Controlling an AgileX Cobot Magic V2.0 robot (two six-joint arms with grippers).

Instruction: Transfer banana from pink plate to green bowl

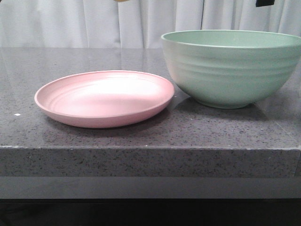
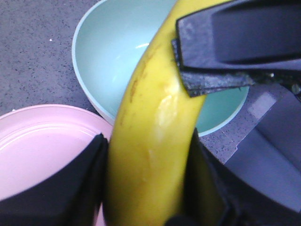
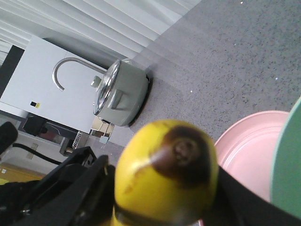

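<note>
Grey counter (image 1: 141,136): pink plate (image 1: 104,98), green bowl (image 1: 231,67) both bare.

The pink plate (image 1: 104,98) lies on the table (image 1: 141,136), just left of the green bowl (image 1: 233,66), nearly touching it

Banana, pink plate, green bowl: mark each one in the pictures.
banana (image 2: 150,141), left wrist view, the yellow middle of its body.
pink plate (image 1: 101,121), front view, its near outer rim.
green bowl (image 1: 225,77), front view, its ridged outer wall.
</note>
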